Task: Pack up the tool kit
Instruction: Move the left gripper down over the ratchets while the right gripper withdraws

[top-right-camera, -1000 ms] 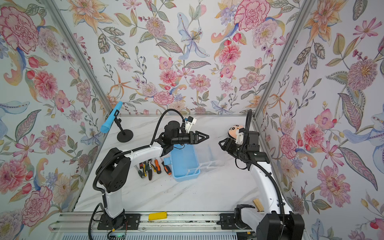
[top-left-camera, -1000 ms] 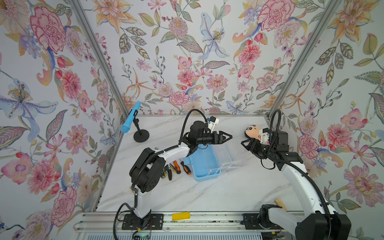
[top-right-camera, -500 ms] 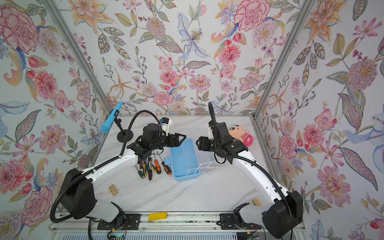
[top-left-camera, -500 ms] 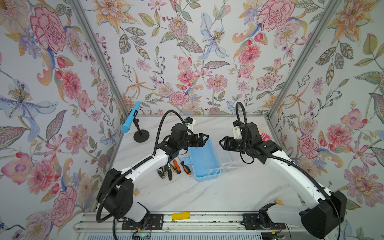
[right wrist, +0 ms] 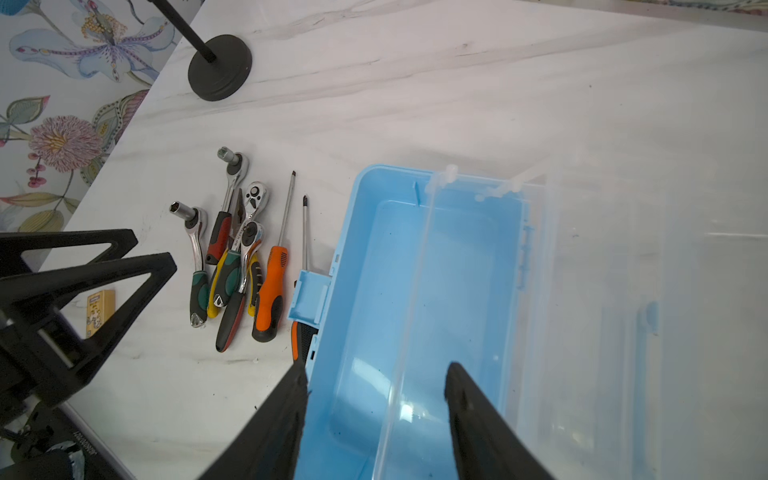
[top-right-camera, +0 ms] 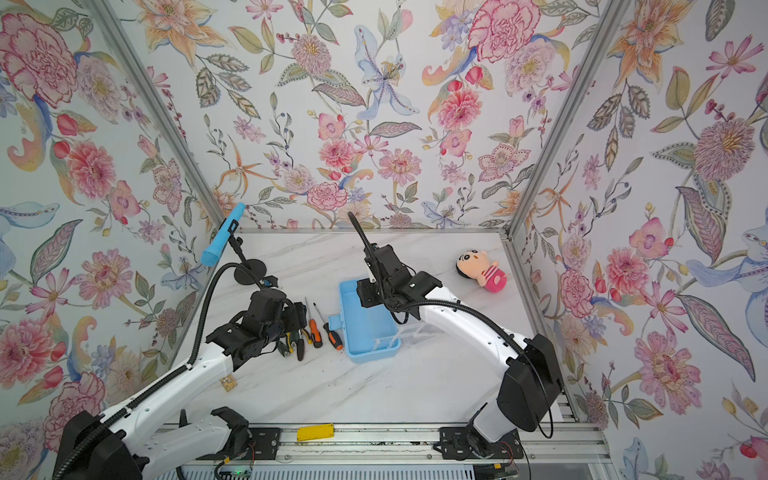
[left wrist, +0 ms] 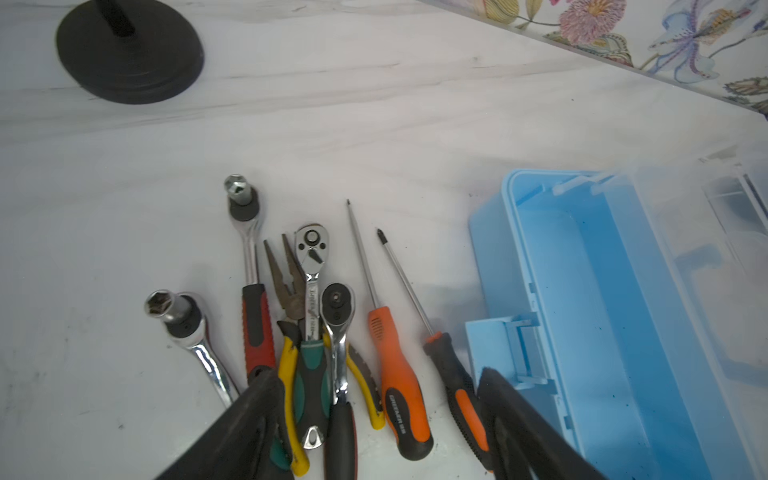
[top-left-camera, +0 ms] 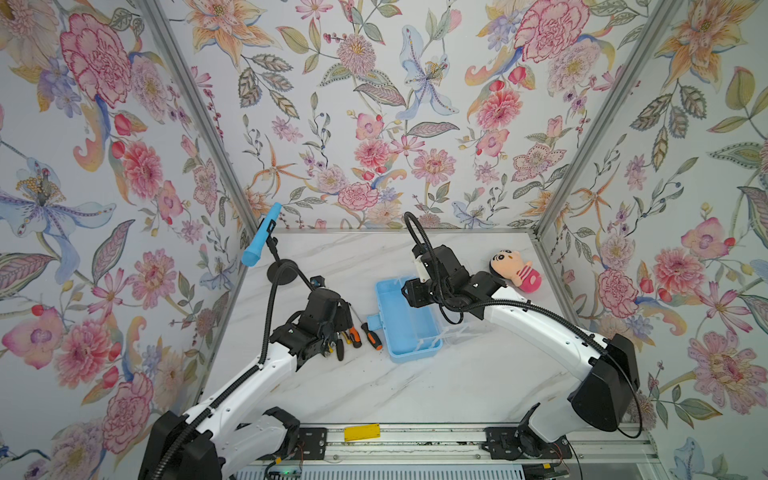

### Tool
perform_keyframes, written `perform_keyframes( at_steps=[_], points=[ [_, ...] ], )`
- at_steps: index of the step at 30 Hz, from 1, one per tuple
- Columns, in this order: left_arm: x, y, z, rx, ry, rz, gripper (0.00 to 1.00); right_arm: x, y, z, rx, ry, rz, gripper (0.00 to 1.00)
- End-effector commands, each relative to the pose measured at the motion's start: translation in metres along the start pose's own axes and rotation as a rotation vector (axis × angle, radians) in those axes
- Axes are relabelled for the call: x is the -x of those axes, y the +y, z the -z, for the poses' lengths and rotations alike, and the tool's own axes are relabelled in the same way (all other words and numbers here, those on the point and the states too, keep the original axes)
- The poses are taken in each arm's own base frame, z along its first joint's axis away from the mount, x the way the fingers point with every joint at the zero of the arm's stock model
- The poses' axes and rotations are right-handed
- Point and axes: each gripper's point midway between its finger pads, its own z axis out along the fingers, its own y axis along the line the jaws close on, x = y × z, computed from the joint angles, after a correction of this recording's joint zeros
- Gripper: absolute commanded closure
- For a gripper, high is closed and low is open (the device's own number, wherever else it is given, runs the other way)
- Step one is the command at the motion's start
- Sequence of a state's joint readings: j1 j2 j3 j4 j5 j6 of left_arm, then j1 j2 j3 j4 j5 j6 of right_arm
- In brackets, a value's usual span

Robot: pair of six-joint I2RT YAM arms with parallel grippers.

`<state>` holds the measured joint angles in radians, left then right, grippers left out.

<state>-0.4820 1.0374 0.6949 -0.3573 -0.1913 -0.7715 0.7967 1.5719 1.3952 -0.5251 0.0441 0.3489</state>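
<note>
The left gripper point(left wrist: 376, 376) hung well above the tool row with its jaws spread wide, pinching nothing. Neither finger touched a handle. Below the jaws lay the yellow-handled pliers point(left wrist: 286, 286), the orange screwdriver point(left wrist: 399, 386) and two of the ratchets point(left wrist: 311, 257), overlapping one another. The black-and-orange screwdriver point(left wrist: 451, 370) lay nearer the box.

The right gripper point(right wrist: 376, 372) was likewise parted and empty. It hovered above the bare interior of the light-blue box point(right wrist: 382, 270). The box sat mid-way across the marble table point(top-left-camera: 415, 386), just right of the tools, with its clear lid point(right wrist: 602, 291) laid open on the far side. Nothing was packed yet.

The likeliest trouble was a closing grab that caught several handles at once, since the pliers and ratchets were piled together. Lifting one could then drag or scatter the rest. The black-and-orange screwdriver lay against the box's latch point(right wrist: 309, 297) and could nudge the light box if disturbed. A pinch on the thin wall could tip or slide the box. With the right gripper parked over the opening, a delivering left arm risked striking it.
</note>
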Motion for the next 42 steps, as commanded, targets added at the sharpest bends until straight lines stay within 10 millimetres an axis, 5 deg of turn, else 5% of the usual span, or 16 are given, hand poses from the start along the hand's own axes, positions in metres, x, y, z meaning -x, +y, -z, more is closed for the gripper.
perform_keyframes(
  at_steps=[1,10,22,42],
  points=[
    [-0.014,0.052,0.005,0.172,-0.005,0.088,0.21,0.008,0.011,-0.009,0.009,-0.008,0.046,0.46],
    [-0.032,0.096,-0.014,0.229,-0.013,0.263,0.20,0.005,0.014,-0.035,0.059,0.038,0.021,0.44],
    [-0.048,0.099,-0.054,0.257,0.089,0.218,0.36,0.000,-0.007,-0.051,0.092,0.086,-0.068,0.44],
    [-0.059,0.103,-0.088,0.266,0.178,0.161,0.67,-0.007,-0.027,-0.058,0.110,0.090,-0.139,0.45]
  ],
)
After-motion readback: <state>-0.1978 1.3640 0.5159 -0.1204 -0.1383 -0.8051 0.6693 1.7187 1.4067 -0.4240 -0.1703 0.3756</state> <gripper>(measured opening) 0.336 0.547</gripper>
